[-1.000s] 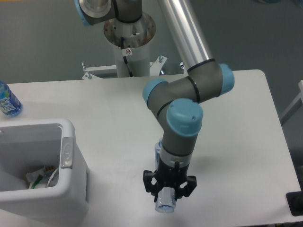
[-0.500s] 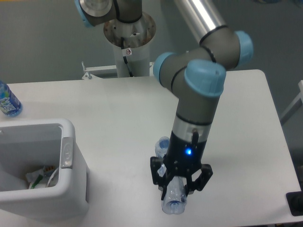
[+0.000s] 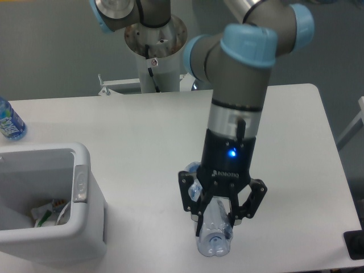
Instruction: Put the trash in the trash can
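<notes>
My gripper (image 3: 216, 223) is shut on the clear crinkled plastic bottle (image 3: 215, 243) and holds it above the table's front middle. The bottle's base sticks out below the fingers, and its blue cap end (image 3: 194, 169) shows behind the gripper's left side. The white trash can (image 3: 86, 165) stands at the front left, well to the left of the gripper, with a grey oblong panel (image 3: 80, 183) on its right rim. Crumpled whitish trash (image 3: 48, 214) lies inside it; I cannot tell whether it is the wrapper.
A bottle with a wide bright-blue label (image 3: 8, 122) stands at the table's far left edge. The arm's base column (image 3: 154, 45) rises behind the table. A black object (image 3: 354, 245) sits at the front right corner.
The gripper has risen from the table with the bottle in it, coming closer to the camera and shifting slightly right. The trash can and the blue-label bottle have not moved.
</notes>
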Available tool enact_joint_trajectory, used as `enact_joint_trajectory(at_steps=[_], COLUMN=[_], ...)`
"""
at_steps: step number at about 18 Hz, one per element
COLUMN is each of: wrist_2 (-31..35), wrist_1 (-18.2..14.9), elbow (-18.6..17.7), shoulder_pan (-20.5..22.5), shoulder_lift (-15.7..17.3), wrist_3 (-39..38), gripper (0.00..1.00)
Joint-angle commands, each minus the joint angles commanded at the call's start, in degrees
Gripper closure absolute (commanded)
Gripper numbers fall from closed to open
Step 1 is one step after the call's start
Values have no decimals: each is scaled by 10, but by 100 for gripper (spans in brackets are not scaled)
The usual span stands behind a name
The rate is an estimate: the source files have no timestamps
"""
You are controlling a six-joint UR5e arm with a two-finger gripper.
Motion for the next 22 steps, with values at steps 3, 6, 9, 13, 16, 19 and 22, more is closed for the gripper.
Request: enact_joint_trajectory(at_steps=[3,6,9,13,16,19,22], wrist_2=[0,0,0,1,0,0,0], wrist_1=[40,52,55,55,55,55,55], elbow=[1,3,2,-4,-17,-26,-42], shoulder_pan=[-24,-54,-75,-127,-168,-198,-200], shoulder_lift=[8,25,40,42,36,26,22], wrist_3=[-28,-29,-29,-30,-29,-30,-26], gripper=[48,49,49,49,49,48,19])
